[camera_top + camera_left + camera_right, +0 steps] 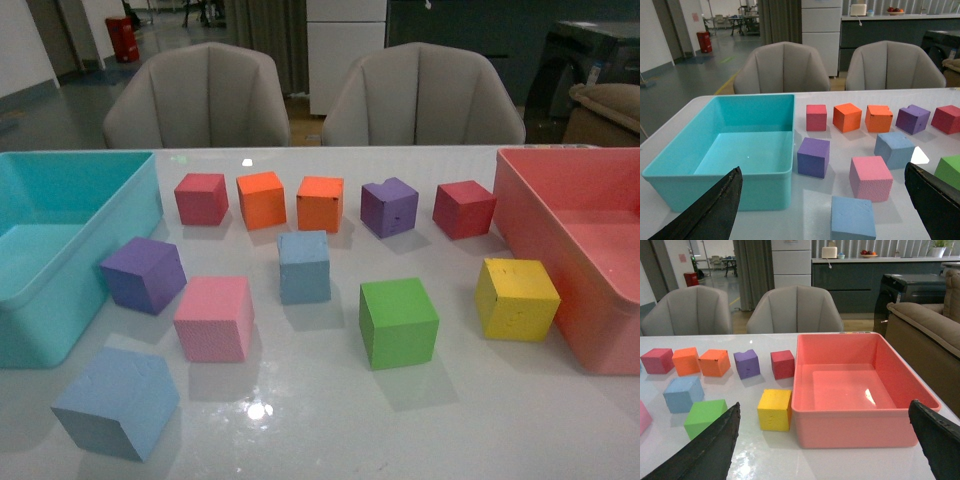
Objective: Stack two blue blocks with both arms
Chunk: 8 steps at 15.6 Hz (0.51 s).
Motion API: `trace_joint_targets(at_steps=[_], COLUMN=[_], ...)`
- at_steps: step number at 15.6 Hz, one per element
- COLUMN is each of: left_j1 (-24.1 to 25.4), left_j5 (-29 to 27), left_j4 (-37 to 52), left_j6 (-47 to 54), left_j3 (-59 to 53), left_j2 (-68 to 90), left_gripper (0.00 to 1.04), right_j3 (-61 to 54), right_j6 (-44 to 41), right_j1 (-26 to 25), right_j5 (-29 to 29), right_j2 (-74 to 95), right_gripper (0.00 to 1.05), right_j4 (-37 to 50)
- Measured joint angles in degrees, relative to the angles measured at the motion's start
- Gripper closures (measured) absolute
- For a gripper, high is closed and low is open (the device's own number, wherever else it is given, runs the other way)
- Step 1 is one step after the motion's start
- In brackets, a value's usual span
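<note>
Blue blocks (pixel 304 266) well apart, left tool (pixel 822 166), right tool (pixel 824 403) spread wide, wrist views only.

Blue blocks (pixel 304 266) matte foam; table (pixel 450 430) glossy, smooth.

Left claw (pixel 822 168) and right claw (pixel 825 404), both wide agape and empty, each pointed forward, roughly level.

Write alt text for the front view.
Two pale blue blocks sit apart on a glossy white table: the centre blue block and the near-left blue block. Nine other coloured cubes lie around them, between a turquoise bin at left and a pink bin at right; no arm shows.
</note>
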Motion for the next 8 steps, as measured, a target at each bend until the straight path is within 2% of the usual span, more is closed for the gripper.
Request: trace_joint_targets(at_steps=[1, 6, 7, 8], left_j1=[0.0, 0.0, 0.2, 1.6], left_j5=[0.0, 0.0, 0.6, 4.4], left_j4=[0.0, 0.0, -1.7, -8.7], left_j6=[0.0, 0.0, 0.0, 0.2], left_j3=[0.0, 0.0, 0.3, 2.7], left_j2=[0.0, 0.0, 0.3, 3.6], left_gripper=[0.07, 0.07, 0.07, 0.07], right_j3=[0.0, 0.0, 0.0, 0.0], right_j6=[0.0, 0.0, 0.0, 0.0], right_j1=[0.0, 0.0, 0.0, 0.0], right_j5=[0.0, 0.0, 0.0, 0.0], right_j2=[0.0, 0.0, 0.0, 0.0], right_gripper=[0.05, 0.06, 0.06, 0.06], right_j4=[0.0, 0.0, 0.0, 0.0])
